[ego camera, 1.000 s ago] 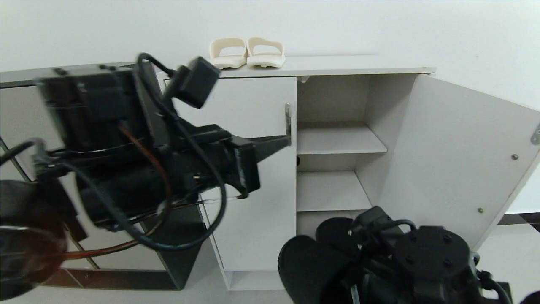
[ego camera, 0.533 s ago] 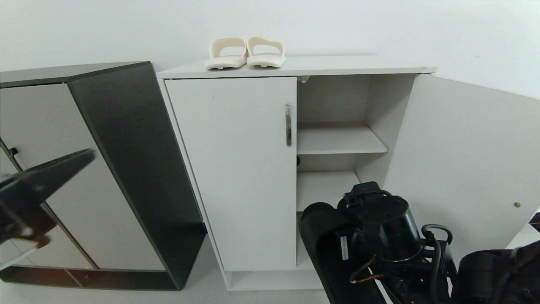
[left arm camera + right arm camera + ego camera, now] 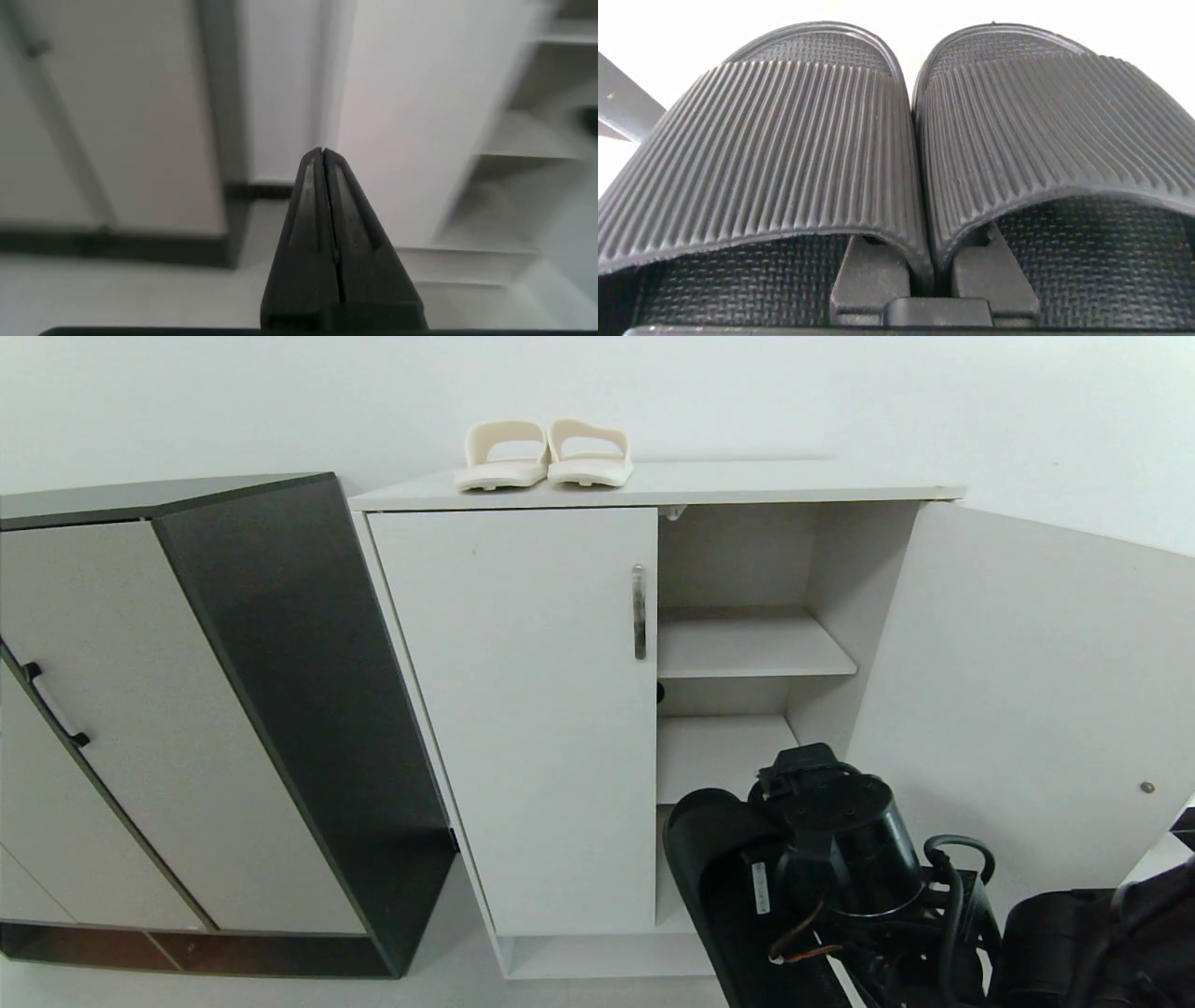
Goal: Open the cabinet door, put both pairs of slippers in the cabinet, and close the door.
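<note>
A white cabinet [image 3: 794, 481] stands ahead, its right door [image 3: 1027, 691] swung open and its left door [image 3: 523, 709] closed, with a metal handle [image 3: 639, 611]. The open side has bare shelves [image 3: 747, 649]. A cream pair of slippers [image 3: 543, 455] sits on the cabinet top. The black slippers [image 3: 728, 877] hang low in front of the open compartment; in the right wrist view my right gripper [image 3: 932, 285] is shut on the black slippers [image 3: 785, 140], pinching their inner edges together. My left gripper [image 3: 323, 154] is shut and holds nothing, pointing low at the cabinet fronts.
A dark cabinet [image 3: 299, 709] with pale doors and a black handle [image 3: 51, 705] stands directly left of the white one. The open door takes up the space to the right. Pale floor [image 3: 448, 980] lies in front.
My left arm has drawn back from the left door's handle and left the head view. The right door stands wider open. My right arm with the black slippers has shifted.
</note>
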Controlling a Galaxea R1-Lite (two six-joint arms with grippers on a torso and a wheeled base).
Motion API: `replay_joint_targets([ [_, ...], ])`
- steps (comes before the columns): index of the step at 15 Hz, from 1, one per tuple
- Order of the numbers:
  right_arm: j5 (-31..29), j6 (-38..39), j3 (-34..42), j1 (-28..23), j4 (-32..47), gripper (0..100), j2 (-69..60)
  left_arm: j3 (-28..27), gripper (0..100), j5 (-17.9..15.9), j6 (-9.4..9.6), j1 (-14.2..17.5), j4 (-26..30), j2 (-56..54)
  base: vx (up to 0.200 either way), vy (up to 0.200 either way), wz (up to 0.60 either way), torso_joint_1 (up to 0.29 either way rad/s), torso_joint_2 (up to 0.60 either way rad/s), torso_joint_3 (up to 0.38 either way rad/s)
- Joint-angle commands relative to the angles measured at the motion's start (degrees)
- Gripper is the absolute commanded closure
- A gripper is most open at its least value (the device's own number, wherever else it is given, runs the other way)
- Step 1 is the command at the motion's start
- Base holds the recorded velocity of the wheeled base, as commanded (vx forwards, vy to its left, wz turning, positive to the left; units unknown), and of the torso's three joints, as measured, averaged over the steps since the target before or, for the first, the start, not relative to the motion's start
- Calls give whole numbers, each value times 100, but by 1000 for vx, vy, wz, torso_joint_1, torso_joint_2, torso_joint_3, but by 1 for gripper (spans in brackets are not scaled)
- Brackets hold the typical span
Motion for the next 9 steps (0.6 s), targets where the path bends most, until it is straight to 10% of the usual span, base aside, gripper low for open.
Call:
replay_joint_targets([
  [1, 21, 6, -1, 2, -11, 100, 42, 440, 100, -611, 18, 62, -211, -600, 0, 0, 0, 0, 0, 0],
  [4, 21, -3, -1, 2, -231, 100, 68, 413, 100, -778, 255, 62, -114, -582, 0, 0, 0, 0, 0, 0],
  [6, 21, -29, 17, 2, -310, 100, 68, 448, 100, 330, 211, 62, -18, -591, 0, 0, 0, 0, 0, 0],
  [9, 21, -12, 8, -16, -398, 100, 227, 457, 100, -224, 264, 62, -27, -591, 0, 0, 0, 0, 0, 0],
])
